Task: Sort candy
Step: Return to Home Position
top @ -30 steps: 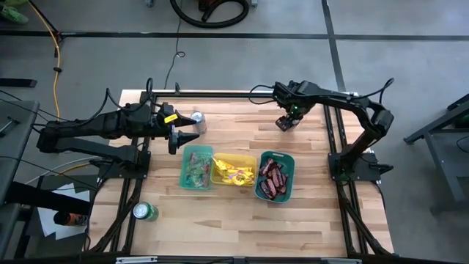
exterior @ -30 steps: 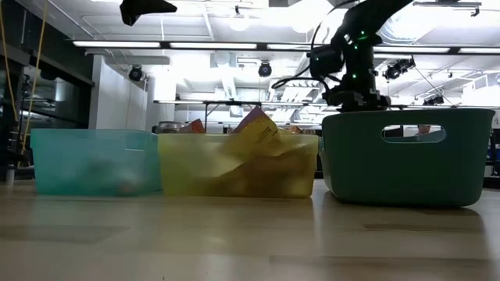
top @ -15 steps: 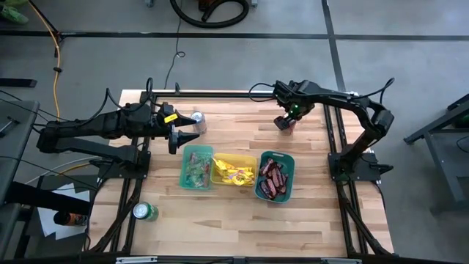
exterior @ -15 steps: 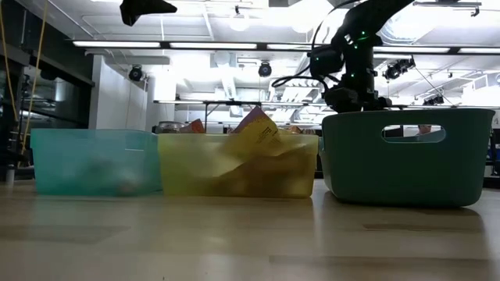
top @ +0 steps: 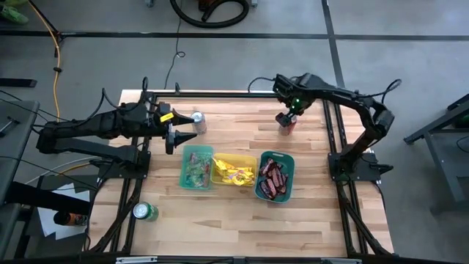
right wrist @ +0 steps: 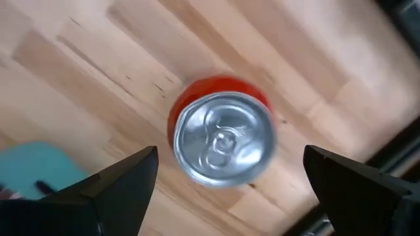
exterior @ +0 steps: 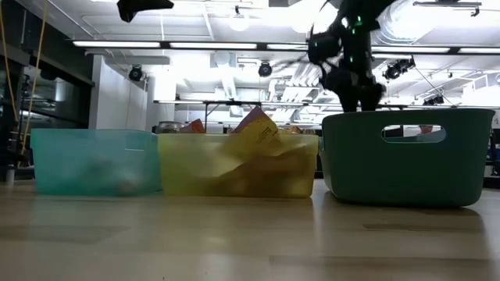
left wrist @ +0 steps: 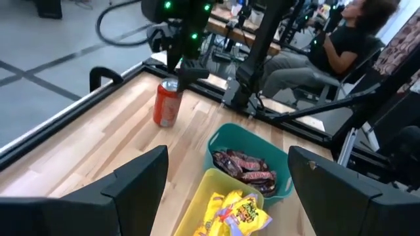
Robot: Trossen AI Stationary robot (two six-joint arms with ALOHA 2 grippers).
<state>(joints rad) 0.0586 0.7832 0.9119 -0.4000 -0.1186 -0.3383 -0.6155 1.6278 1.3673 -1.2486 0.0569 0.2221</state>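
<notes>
All the candy lies in three bins in a row: mixed-colour pieces (top: 196,169) in the pale teal bin (top: 186,155), yellow packets (top: 233,173) in the yellow bin (top: 217,160), brown-and-red bars (top: 273,180) in the dark green bin (top: 289,192). My right gripper (top: 290,108) hangs open over an upright red can (top: 286,123); in its wrist view the can top (right wrist: 223,139) shows between the spread fingers, untouched. My left gripper (top: 179,136) is open, in the air behind the pale teal bin, beside a silver can (top: 198,120).
A green can (top: 145,212) stands near the table's near left corner. The dark frame rail (top: 220,94) runs along the far edge. Bare wood lies in front of the bins (top: 242,227). A seated person (left wrist: 341,46) shows beyond the table in the left wrist view.
My right gripper has risen off the red can and drawn a little toward the far edge. The can, covered by the gripper a second ago, now stands partly in view under it.
</notes>
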